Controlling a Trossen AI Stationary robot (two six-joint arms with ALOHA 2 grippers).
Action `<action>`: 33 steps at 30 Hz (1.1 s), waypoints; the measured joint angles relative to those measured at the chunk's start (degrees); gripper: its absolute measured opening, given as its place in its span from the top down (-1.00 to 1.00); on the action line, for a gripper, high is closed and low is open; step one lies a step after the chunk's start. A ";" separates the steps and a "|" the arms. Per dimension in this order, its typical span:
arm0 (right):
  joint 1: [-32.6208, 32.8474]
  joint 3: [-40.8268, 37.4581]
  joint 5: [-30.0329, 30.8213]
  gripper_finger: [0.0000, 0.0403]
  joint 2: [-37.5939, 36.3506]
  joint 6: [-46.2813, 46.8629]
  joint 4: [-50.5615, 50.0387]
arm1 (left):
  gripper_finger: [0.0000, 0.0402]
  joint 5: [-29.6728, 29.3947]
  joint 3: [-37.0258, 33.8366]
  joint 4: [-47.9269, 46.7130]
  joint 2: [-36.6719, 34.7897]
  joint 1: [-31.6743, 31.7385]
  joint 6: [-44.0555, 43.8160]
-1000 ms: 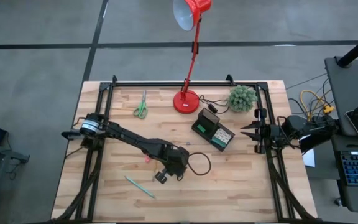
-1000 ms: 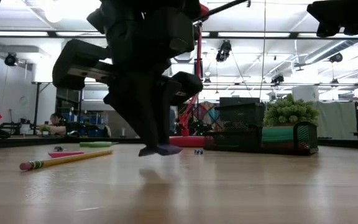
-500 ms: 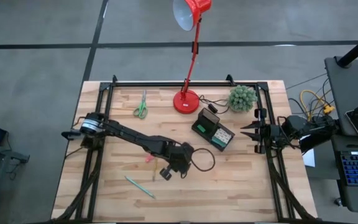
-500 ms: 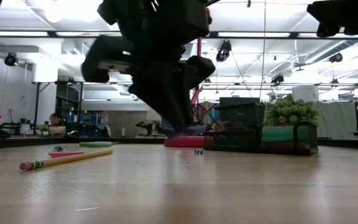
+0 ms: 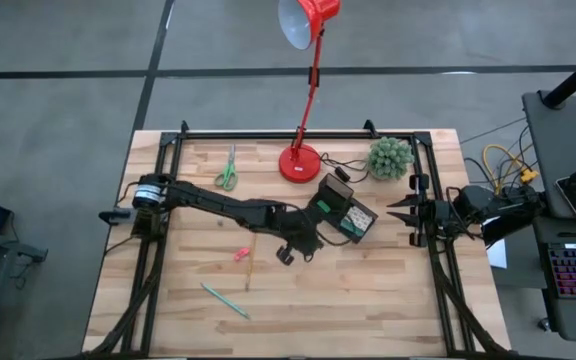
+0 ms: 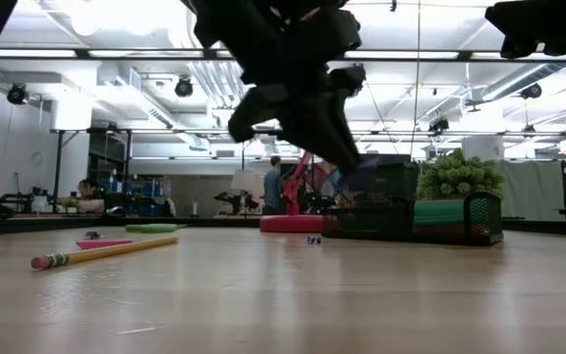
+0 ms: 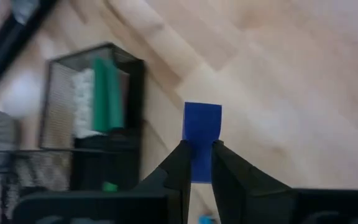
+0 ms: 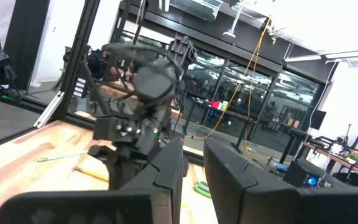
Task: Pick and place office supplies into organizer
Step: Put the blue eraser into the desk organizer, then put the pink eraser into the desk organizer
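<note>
The left gripper [image 7: 197,163] pinches a small blue piece [image 7: 202,140] between its narrow-set fingers; only the upper part of the piece shows above the fingertips, the rest is hidden between them. In the high view the arm's own bulk covers the piece, and the gripper [image 5: 298,245] hangs just beside the near-left corner of the organizer [image 5: 344,212], above the wood. The organizer's inside is hard to read from above: something green and something pale lie in it, and the left wrist view shows a green piece [image 7: 107,94] next to a white one in a mesh compartment.

The right gripper [image 5: 400,213] waits at the table's right edge, well apart from the organizer, its fingers nearly together with nothing between them.

Left of the organizer the table [image 5: 388,300] lies mostly bare. One pair of green-handled scissors [image 5: 227,174] lies near the far edge, one pink piece [image 5: 241,254] and one teal pen [image 5: 224,299] lie to the near left, all well apart from the organizer. One yellow pencil [image 6: 101,252] shows clearly in the low view and the right wrist view. The red lamp base [image 5: 299,162] and the green plant [image 5: 390,157] stand just behind the organizer.
</note>
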 joint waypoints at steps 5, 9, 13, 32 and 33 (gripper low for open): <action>-0.02 0.00 0.01 0.72 0.00 -0.07 -0.01 | 0.85 0.06 -0.04 2.50 -0.04 3.29 2.53; -0.01 0.00 0.01 0.72 0.00 -1.16 -0.01 | 0.85 0.10 -0.18 5.05 -0.07 5.95 2.62; 0.00 0.00 0.02 0.72 0.00 -1.49 0.00 | 0.85 1.26 -0.35 6.63 0.48 8.55 2.28; -0.01 0.00 0.02 0.72 -0.01 -1.68 -0.02 | 0.84 1.86 -0.69 8.57 3.13 12.63 2.02; -0.01 0.00 0.02 0.72 0.00 -1.68 -0.02 | 0.84 1.85 -0.60 8.56 3.12 12.56 2.00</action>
